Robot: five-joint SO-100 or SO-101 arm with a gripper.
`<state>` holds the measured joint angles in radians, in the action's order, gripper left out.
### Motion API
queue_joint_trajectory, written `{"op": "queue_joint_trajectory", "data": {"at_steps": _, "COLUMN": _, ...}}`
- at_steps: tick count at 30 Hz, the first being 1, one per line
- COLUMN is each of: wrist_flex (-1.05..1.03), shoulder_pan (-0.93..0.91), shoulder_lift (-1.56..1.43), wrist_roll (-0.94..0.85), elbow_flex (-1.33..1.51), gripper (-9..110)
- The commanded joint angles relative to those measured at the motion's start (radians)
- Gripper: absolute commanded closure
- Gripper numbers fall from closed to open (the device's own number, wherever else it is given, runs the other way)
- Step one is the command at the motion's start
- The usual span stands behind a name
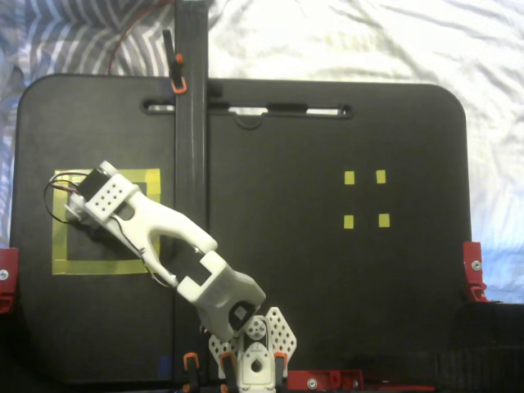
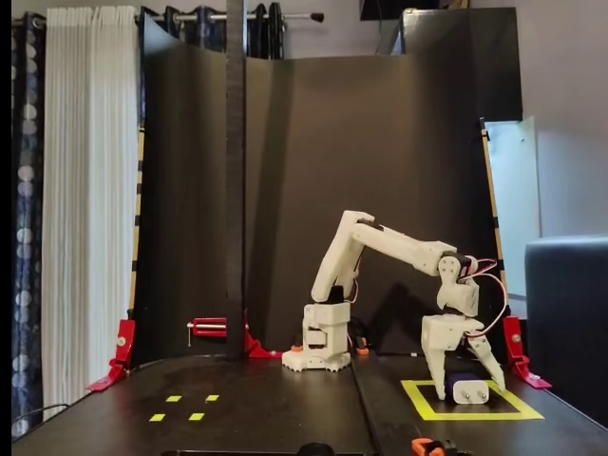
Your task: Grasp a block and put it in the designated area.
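Showing matt white printed-looking plastic on arm [image 2: 380,242] and gripper [image 2: 467,375], lower right of the side view. Block [image 2: 467,389]: looking like smooth dark plastic, slight sheen, silvery prongs. Designated area [image 1: 61,266]: matt yellow tape at left of the top-down view. Board [image 1: 327,286]: matt black, smooth. Wrinkled white cloth [image 1: 368,37] lying along top.
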<state>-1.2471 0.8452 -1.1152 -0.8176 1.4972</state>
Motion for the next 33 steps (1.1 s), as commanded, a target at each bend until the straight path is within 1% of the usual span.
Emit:
{"op": "queue_joint_trajectory", "data": {"at_steps": 1, "wrist_flex": -0.006, "shoulder_pan": -0.006, "shoulder_lift": -0.028, "wrist_roll": -0.008, "elbow_flex": -0.002, "gripper": 61}}
{"op": "queue_joint_trajectory", "data": {"at_steps": 18, "wrist_flex": -0.147, "shoulder_pan": -0.048, "shoulder_lift": -0.319, "wrist_roll": -0.008, "elbow_flex": -0.029, "gripper": 61}}
{"op": "queue_joint_trajectory", "data": {"at_steps": 30, "wrist_flex": -0.169, "shoulder_pan": -0.049, "shoulder_lift": -0.357, "wrist_roll": -0.008, "elbow_flex": -0.031, "gripper": 61}}
{"op": "queue_joint_trajectory", "data": {"at_steps": 31, "wrist_flex": -0.169, "shoulder_pan": -0.049, "shoulder_lift": -0.357, "wrist_roll": -0.006, "elbow_flex": -0.032, "gripper": 62}}
{"op": "queue_joint_trajectory", "data": {"at_steps": 33, "wrist_flex": -0.167, "shoulder_pan": -0.052, "shoulder_lift": -0.359, "wrist_roll": -0.006, "elbow_flex": -0.034, "gripper": 69}}
